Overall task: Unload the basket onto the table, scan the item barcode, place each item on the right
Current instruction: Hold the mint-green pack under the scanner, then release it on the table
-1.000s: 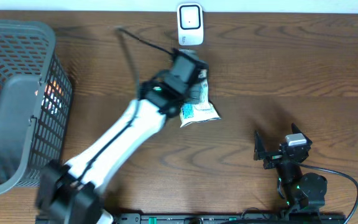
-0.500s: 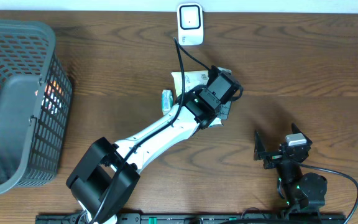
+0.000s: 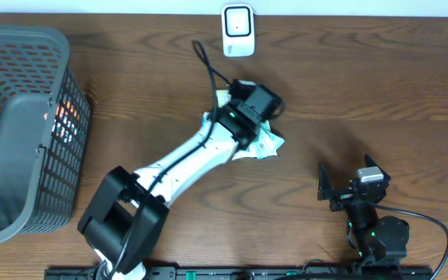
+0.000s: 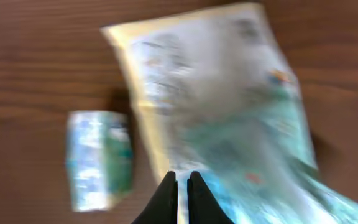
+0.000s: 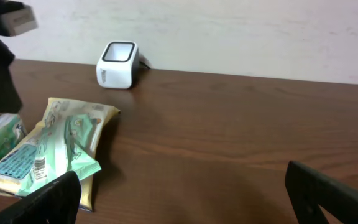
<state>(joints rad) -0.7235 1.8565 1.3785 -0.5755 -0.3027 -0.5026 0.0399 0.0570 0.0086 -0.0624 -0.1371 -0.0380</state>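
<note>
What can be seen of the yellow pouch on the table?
The pouch is soft, crinkled film, pale yellow, a separate green pouch lying on top of it, with a barcode panel facing up. It lies on the wooden table, short of the white scanner, a small packet close beside it. The left gripper, shut, hangs over the green pouch; whether it pinches the film is unclear.

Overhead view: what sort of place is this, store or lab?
Likely a mock checkout station on a lab bench, not a real store: a white barcode scanner at the far edge of the wooden table, a grey mesh shopping basket at one side, and a printed pouch lying near the scanner.
</note>
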